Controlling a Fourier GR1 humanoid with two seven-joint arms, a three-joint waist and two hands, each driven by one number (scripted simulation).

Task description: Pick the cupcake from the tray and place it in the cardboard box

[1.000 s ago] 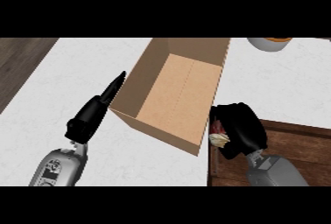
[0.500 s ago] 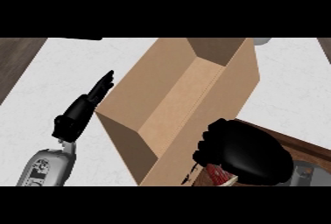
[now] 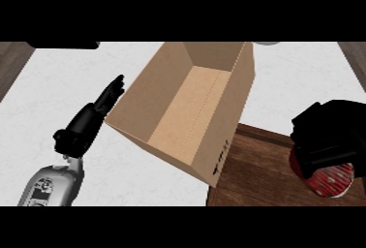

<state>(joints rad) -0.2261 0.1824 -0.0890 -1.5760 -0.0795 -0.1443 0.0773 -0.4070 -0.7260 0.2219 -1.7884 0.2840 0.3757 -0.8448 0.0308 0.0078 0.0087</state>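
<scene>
Cupcake (image 3: 330, 180): red wrapper showing beneath the right hand (image 3: 330, 138), whose fingers curl round it, over the wooden tray (image 3: 250, 174), right of the cardboard box (image 3: 190, 111). Since half a second ago the hand has shifted rightward, away from the box opening; transfer still outstanding. Cupcake top hidden. Left hand (image 3: 89, 123) rests, fingers straight, beside the box.

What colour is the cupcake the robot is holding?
Red with small pale speckles, peeking out under the right hand in the head view: cupcake.
</scene>
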